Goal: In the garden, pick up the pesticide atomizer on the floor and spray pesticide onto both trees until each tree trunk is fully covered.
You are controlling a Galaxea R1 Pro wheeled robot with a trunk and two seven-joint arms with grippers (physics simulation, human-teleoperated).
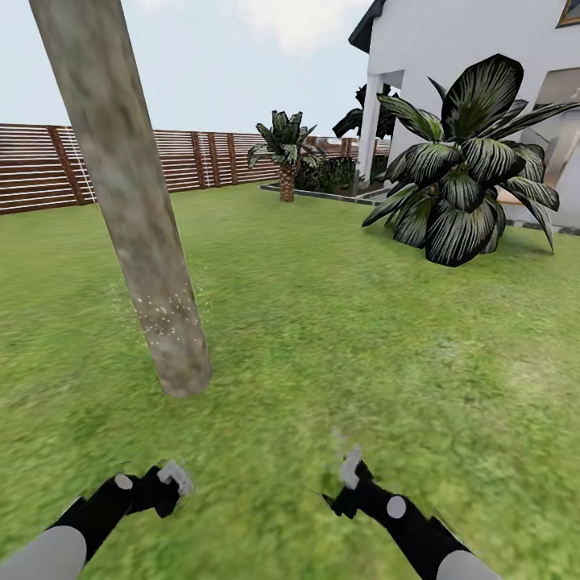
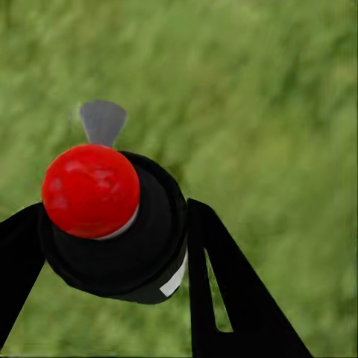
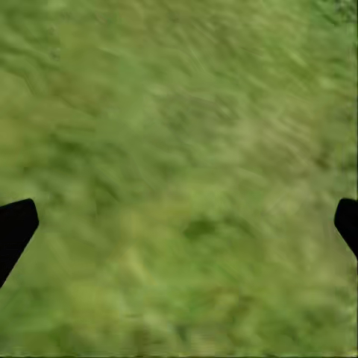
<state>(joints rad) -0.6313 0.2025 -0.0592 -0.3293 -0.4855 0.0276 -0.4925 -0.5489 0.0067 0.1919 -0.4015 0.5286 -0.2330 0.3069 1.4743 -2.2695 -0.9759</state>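
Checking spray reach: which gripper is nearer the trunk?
Left. The left gripper, shut on the atomizer, sits just below the trunk base in the head view. The right gripper, open, is further off to the trunk's right.

White house [image 1: 483, 48] at far right, white column [image 1: 370, 129] at its corner. Large dark-leaved striped plant [image 1: 467, 173] on grass in front of house wall. Short palm [image 1: 286, 153] near fence line, beside low dark shrubs [image 1: 330, 173] along grey edging. Second dark plant [image 1: 354, 121] behind column, possibly another palm; partly hidden. Pale blue sky [image 1: 225, 64], thin cloud.
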